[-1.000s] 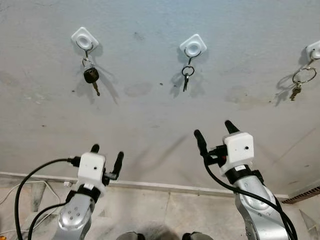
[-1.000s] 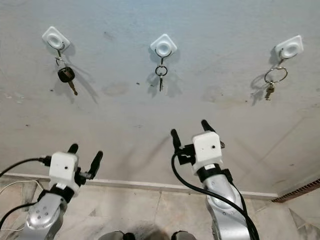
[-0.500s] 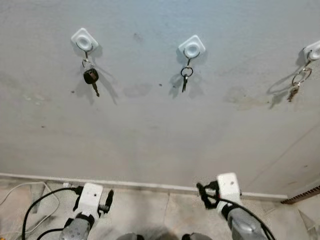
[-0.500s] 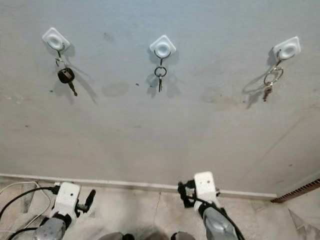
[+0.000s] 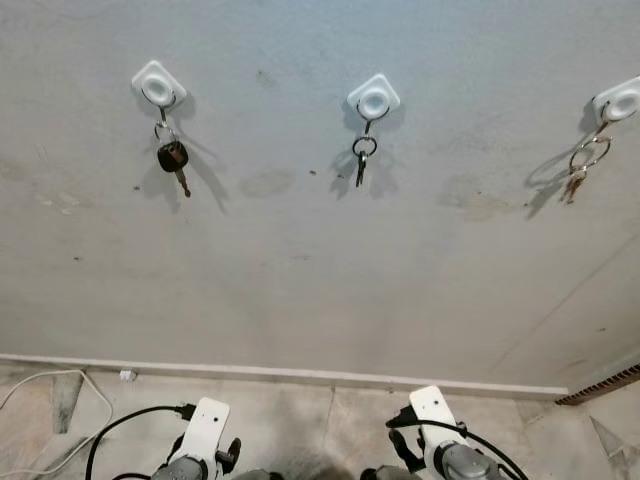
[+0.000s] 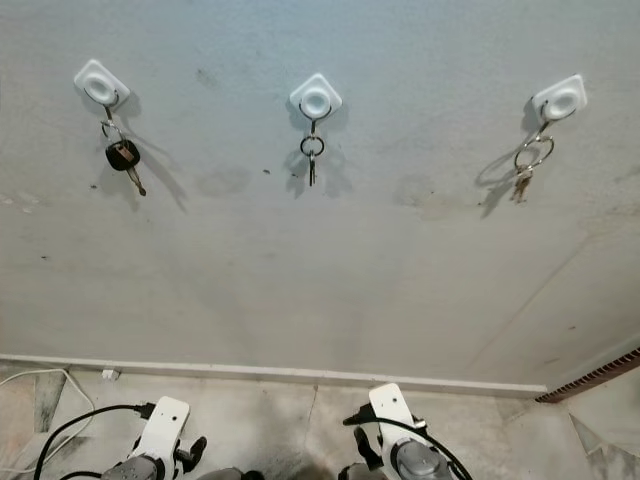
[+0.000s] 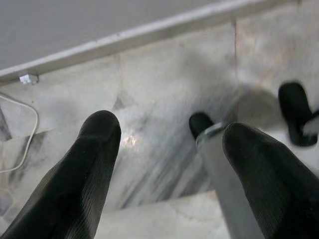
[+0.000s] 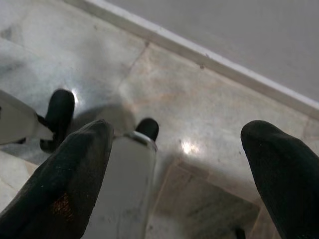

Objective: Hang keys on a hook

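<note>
Three white hooks sit in a row high on the grey wall. From the left hook (image 5: 157,84) hangs a black-headed key (image 5: 173,158). The middle hook (image 5: 373,97) carries a small key on a ring (image 5: 361,157). A large ring with keys (image 5: 582,165) hangs on the right hook (image 5: 620,100). Both arms are low at the bottom edge, far below the hooks. My left gripper (image 7: 172,132) is open over the marble floor with nothing between its fingers. My right gripper (image 8: 178,132) is open too, and holds nothing.
A white baseboard (image 5: 300,372) runs along the foot of the wall above the marble floor (image 6: 260,410). A white cable (image 5: 50,382) lies at the left. A brown grille (image 5: 612,383) is at the right. My black feet (image 7: 296,119) stand below the grippers.
Both arms have dropped from chest height near the wall to the bottom edge of the view. The ring of keys on the right hook has swung a little.
</note>
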You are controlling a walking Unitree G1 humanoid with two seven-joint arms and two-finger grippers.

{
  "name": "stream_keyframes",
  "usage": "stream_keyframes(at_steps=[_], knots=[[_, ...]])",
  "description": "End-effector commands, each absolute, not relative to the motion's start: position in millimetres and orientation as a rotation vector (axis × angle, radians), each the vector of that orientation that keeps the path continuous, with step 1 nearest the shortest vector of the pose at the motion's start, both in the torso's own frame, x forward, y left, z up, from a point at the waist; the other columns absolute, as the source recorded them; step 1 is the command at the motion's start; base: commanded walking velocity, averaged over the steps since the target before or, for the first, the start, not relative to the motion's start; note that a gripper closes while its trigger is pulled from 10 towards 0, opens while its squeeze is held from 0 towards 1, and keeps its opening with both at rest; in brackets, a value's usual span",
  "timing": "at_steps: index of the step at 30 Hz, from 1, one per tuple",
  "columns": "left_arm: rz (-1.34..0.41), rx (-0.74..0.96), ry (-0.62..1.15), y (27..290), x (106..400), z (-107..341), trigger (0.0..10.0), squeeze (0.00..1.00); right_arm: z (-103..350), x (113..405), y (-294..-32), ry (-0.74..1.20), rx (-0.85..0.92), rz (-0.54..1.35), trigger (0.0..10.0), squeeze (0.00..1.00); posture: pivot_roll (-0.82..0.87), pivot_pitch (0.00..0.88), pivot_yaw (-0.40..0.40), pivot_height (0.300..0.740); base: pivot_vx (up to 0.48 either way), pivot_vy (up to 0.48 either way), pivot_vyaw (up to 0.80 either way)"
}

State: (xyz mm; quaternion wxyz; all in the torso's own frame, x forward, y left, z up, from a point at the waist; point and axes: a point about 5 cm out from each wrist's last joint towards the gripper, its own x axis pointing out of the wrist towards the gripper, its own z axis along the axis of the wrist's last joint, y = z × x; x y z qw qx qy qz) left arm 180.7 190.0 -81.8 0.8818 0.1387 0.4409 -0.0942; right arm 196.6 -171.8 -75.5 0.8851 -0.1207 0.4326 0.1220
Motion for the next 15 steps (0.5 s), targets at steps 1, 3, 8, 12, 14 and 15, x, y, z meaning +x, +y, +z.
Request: stream_keyframes(at_steps=[1, 3, 8, 12, 14, 15], knots=[[-0.213, 0.335, 0.969, 196.2, 170.1, -86.8, 10.0, 0.00, -76.0, 195.2, -178.0, 0.896, -0.239, 0.228, 10.0, 0.00, -0.02, 0.127, 0.007, 0.740, 0.000, 0.000, 0.00], [-0.214, 0.339, 0.976, 197.1, 168.9, -87.4, 10.0, 0.00, -77.1, 192.7, -181.3, 0.901, -0.254, 0.228, 10.0, 0.00, -0.02, 0.127, 0.007, 0.740, 0.000, 0.000, 0.00], [-0.220, 0.361, 1.000, 199.9, 162.6, -90.1, 10.0, 0.00, -85.3, 173.7, -194.7, 0.964, -0.317, 0.225, 10.0, 0.00, -0.02, 0.133, 0.013, 0.740, 0.000, 0.000, 0.00], [-0.233, 0.382, 1.011, 201.7, 159.2, -91.3, 10.0, 0.00, -88.4, 166.0, -198.8, 0.989, -0.327, 0.219, 10.0, 0.00, -0.02, 0.134, 0.014, 0.740, 0.000, 0.000, 0.00], [-0.235, 0.387, 1.014, 202.4, 157.9, -91.7, 10.0, 0.00, -89.2, 164.2, -198.9, 0.992, -0.327, 0.217, 10.0, 0.00, -0.02, 0.138, 0.017, 0.740, -0.244, 0.000, 0.00], [-0.233, 0.388, 1.017, 203.1, 156.9, -92.0, 10.0, 0.00, -89.8, 163.0, -198.7, 0.994, -0.327, 0.215, 10.0, 0.00, -0.02, 0.138, 0.017, 0.740, -0.244, 0.000, 0.00]])
